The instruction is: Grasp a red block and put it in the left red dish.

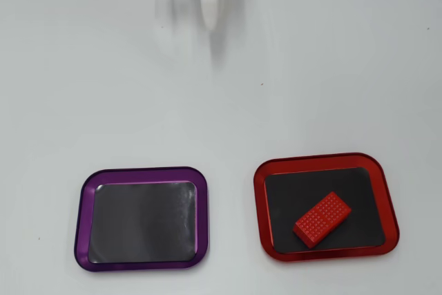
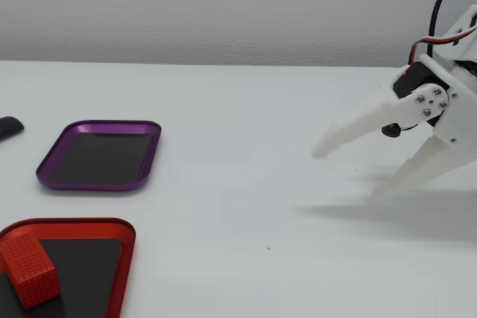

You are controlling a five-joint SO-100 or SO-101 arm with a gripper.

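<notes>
The block (image 1: 322, 220) lies flat in the red dish (image 1: 260, 202), beside the empty purple dish (image 1: 83, 219). The job looks done. The gripper (image 2: 346, 173) hangs far off over the counter (image 1: 311, 67), fingers (image 2: 350, 130) spread wide, holding nothing.

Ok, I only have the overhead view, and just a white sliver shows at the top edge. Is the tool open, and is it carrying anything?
Observer: In the fixed view the tool is open wide, with nothing between its fingers.
Operator: Does the red block lie flat in the dish?
Observer: It rests on the dark base, and the red block stands taller than the rim of the red dish.
Operator: Anything outside my frame?
Observer: A small dark object lies at the left edge of the fixed view, beyond the purple tray.
</notes>
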